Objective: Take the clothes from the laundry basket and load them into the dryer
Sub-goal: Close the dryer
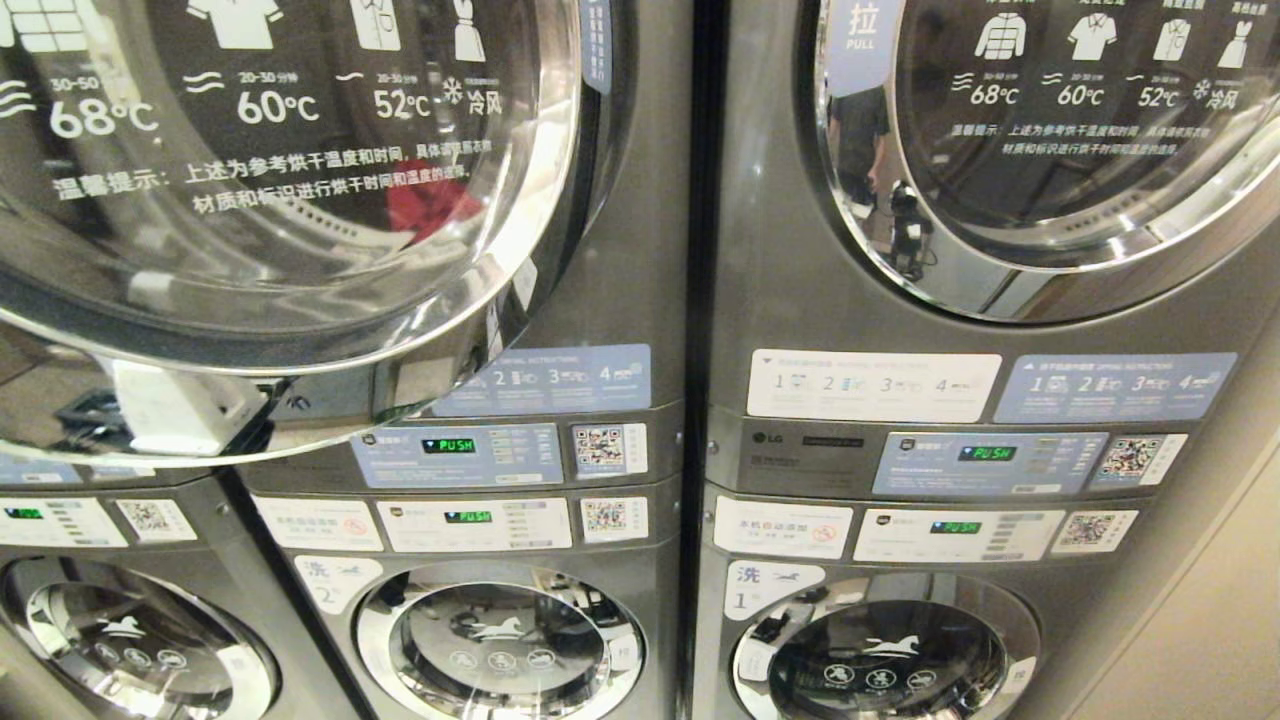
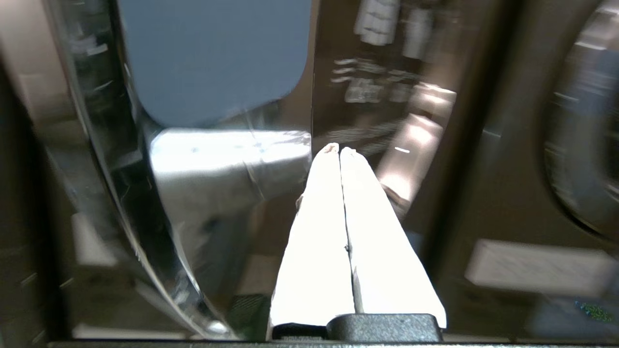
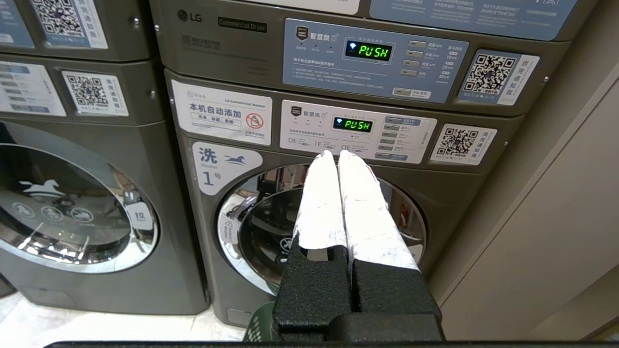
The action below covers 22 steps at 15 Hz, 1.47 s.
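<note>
A: Nearest the left wrist camera, what is the condition of the left hand [image 2: 340,149]?

B: Its two white fingers [image 2: 316,232] are pressed together, with nothing between them. The tips sit close to the chrome rim of the dryer door [image 2: 145,203], which is swung open; contact cannot be confirmed.

A: And the right hand [image 3: 337,154]?

B: Also pressed together and empty. It hangs low, apart from the machines, pointing at the washer marked 1 [image 3: 309,212]. A green rim, possibly the laundry basket [image 3: 258,326], shows just under the wrist; its contents are hidden.

A: Location of the clothes?

B: Not confirmed. A red shape [image 1: 430,205] appears through the door glass of the upper left dryer [image 1: 620,250]; whether it lies in the drum or is a reflection cannot be told.

A: Farther back?

B: The upper right dryer [image 1: 1000,330] has its door closed. Its control panel [image 1: 985,462] displays "PUSH" in green. A beige wall [image 1: 1200,620] borders the right side.
</note>
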Tool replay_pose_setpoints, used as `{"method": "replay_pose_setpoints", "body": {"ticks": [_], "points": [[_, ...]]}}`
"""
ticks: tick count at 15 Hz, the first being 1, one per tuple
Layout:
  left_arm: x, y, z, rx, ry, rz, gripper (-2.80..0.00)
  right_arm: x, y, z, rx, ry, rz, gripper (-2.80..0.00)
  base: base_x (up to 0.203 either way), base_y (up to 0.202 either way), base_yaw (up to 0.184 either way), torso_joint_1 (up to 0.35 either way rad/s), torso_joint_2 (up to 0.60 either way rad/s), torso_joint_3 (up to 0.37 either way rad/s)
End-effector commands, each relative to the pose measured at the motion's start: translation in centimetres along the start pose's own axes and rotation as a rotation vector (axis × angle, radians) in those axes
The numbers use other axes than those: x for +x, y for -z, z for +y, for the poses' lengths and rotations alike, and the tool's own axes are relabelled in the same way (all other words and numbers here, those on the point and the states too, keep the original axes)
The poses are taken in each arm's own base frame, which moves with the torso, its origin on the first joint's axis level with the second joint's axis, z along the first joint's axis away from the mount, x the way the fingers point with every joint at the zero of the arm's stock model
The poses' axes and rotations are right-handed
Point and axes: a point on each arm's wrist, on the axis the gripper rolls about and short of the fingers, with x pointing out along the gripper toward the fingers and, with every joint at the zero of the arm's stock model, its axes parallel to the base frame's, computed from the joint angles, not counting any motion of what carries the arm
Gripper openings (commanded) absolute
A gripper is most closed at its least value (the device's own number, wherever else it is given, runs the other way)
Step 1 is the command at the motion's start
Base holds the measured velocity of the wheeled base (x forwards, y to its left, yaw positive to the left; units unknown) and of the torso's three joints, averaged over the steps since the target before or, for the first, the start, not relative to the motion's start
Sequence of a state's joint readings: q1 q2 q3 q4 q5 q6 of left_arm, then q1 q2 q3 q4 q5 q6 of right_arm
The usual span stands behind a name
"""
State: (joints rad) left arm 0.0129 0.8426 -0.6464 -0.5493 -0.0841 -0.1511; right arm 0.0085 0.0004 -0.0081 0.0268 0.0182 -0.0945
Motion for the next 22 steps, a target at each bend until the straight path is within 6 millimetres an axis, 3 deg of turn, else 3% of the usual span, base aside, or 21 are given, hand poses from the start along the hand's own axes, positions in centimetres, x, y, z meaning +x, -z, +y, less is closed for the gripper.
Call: {"method": "replay_pose_setpoints", "body": {"ticks": [1, 6, 9, 12, 18, 22], "points": [[3.7, 2.4, 1.6, -0.007, -0.199, 0.083, -2.80, 0.0, 0.0, 0.0, 0.009, 0.001, -0.001, -2.80, 0.000, 0.000, 0.000, 0.000, 0.00, 0.000], [8.6, 5.0, 5.9, -0.011, -0.365, 0.071, -2.80, 0.0, 0.0, 0.0, 0.026, 0.002, -0.001, -2.80, 0.000, 0.000, 0.000, 0.000, 0.00, 0.000], [12.7, 6.7, 8.4, -0.005, -0.348, 0.062, -2.80, 0.0, 0.0, 0.0, 0.041, 0.002, -0.001, -2.80, 0.000, 0.000, 0.000, 0.000, 0.00, 0.000], [15.6, 9.3, 10.2, -0.007, -0.295, 0.081, -2.80, 0.0, 0.0, 0.0, 0.059, 0.008, -0.002, -2.80, 0.000, 0.000, 0.000, 0.000, 0.00, 0.000], [19.1, 14.8, 12.8, 0.010, -0.169, 0.013, -2.80, 0.0, 0.0, 0.0, 0.059, 0.009, -0.002, -2.80, 0.000, 0.000, 0.000, 0.000, 0.00, 0.000], [20.2, 16.9, 13.4, 0.018, -0.047, -0.018, -2.80, 0.0, 0.0, 0.0, 0.058, 0.010, -0.002, -2.80, 0.000, 0.000, 0.000, 0.000, 0.00, 0.000]]}}
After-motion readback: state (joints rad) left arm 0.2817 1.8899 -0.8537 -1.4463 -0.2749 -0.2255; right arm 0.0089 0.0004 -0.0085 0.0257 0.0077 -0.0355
